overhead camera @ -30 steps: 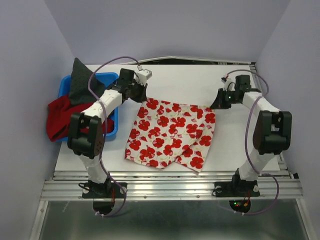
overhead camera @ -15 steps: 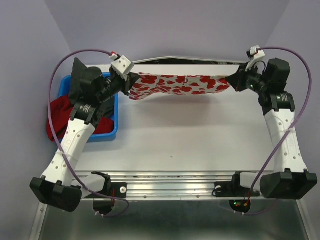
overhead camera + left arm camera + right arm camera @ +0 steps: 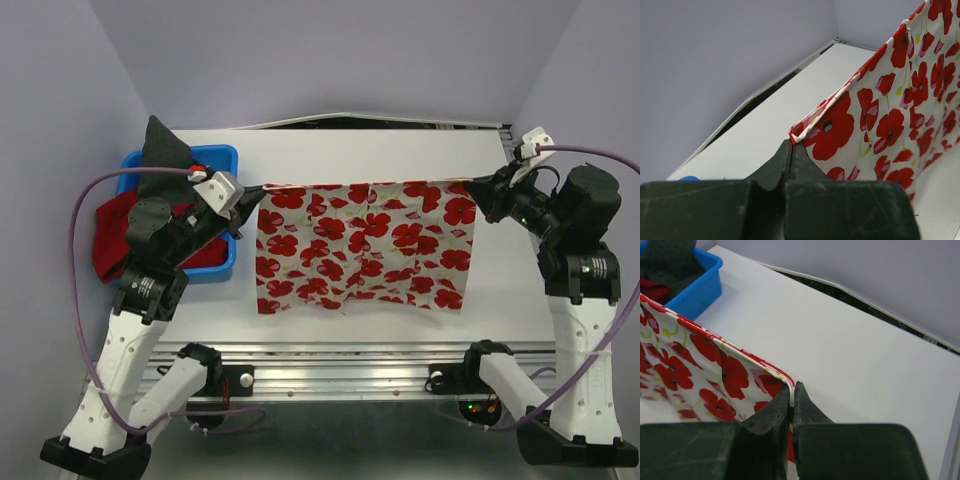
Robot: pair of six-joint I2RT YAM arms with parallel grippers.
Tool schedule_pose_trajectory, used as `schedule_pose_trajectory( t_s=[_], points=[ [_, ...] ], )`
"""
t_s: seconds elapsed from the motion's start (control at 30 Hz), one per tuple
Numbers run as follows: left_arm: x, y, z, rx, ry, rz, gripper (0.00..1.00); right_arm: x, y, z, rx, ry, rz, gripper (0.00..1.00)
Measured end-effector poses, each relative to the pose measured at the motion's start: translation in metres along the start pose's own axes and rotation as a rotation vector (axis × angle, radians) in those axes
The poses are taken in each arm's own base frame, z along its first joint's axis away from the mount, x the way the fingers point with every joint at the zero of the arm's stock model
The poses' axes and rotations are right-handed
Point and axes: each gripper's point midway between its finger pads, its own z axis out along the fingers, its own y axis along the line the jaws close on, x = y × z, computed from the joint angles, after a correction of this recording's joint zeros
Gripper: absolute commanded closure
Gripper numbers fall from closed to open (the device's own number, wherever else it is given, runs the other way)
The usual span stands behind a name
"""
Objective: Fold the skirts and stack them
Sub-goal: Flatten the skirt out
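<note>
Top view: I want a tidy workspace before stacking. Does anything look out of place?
Yes. The deep-red skirt spills over the blue bin's left rim, and the dark grey skirt pokes up past its far edge; both look bunched, not folded. The floral skirt hangs level.

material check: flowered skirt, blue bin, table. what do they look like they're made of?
The flowered skirt: thin woven cloth, maybe cotton, matte; it hangs in soft ripples and has a stitched hem along its top edge.
The bin: probably moulded plastic; smooth, even blue, rounded rim, slight sheen.
The table: hard flat white top, perhaps laminate or painted board; matte, no grain visible.
</note>
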Motion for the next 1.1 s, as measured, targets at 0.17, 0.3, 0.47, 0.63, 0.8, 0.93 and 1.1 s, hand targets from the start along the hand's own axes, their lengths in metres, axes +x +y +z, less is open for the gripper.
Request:
schedule_pose_trajectory(
  t_s=[0.17,0.3,0.47,0.63,0.8,0.93,1.1],
  points=[
    [0.013,0.002,0.013,0.019,0.031,-0.018,1.00,0.026,-0.015,0.027,-0.003,0.068,0.034,0.99],
    [0.071,0.009,0.054,0.051,0.172,-0.092,1.00,0.101,-0.043,0.076,0.007,0.244,0.126,0.99],
    [0.198,0.013,0.103,0.085,0.455,-0.233,1.00,0.235,-0.068,0.127,0.017,0.547,0.287,0.99],
    [0.292,0.024,0.155,0.111,0.638,-0.320,1.00,0.311,-0.089,0.151,0.067,0.699,0.317,0.99],
    [0.315,0.055,0.232,0.121,0.619,-0.313,1.00,0.340,-0.118,0.164,0.139,0.772,0.242,0.99],
    [0.327,0.072,0.278,0.036,0.608,-0.352,0.67,0.345,-0.133,0.163,0.184,0.798,0.171,0.99],
    [0.333,0.083,0.319,-0.020,0.595,-0.289,0.18,0.358,-0.131,0.134,0.183,0.912,0.111,0.99]
  ],
)
